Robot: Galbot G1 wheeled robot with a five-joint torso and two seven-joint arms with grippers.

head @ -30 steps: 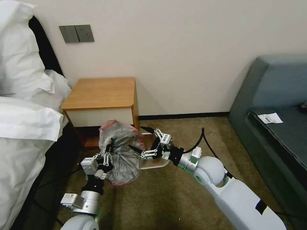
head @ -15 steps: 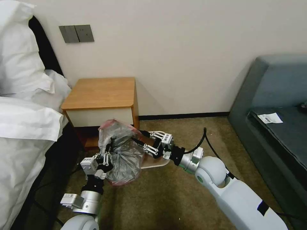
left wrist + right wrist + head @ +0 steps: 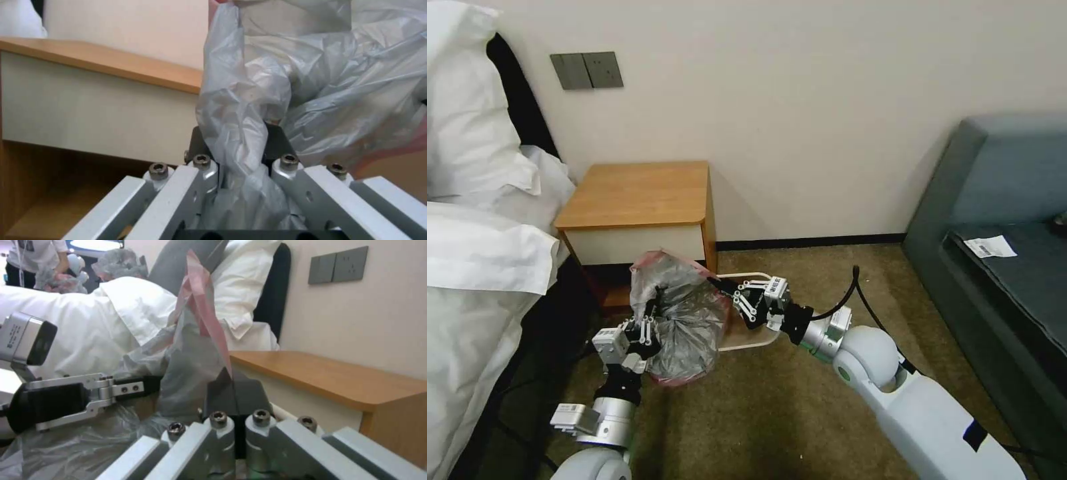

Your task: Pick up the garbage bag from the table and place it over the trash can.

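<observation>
Both the left gripper [image 3: 652,319] and right gripper [image 3: 725,291] pinch the crinkly grey translucent garbage bag [image 3: 684,320] above the pale-rimmed trash can [image 3: 755,344]; its mouth should be spread evenly before lowering

Head high; wrists close, sharing bag [image 3: 684,313].

Soft even indoor light, faint shadow beside the table [image 3: 634,193], wrist close-ups blurry.
</observation>
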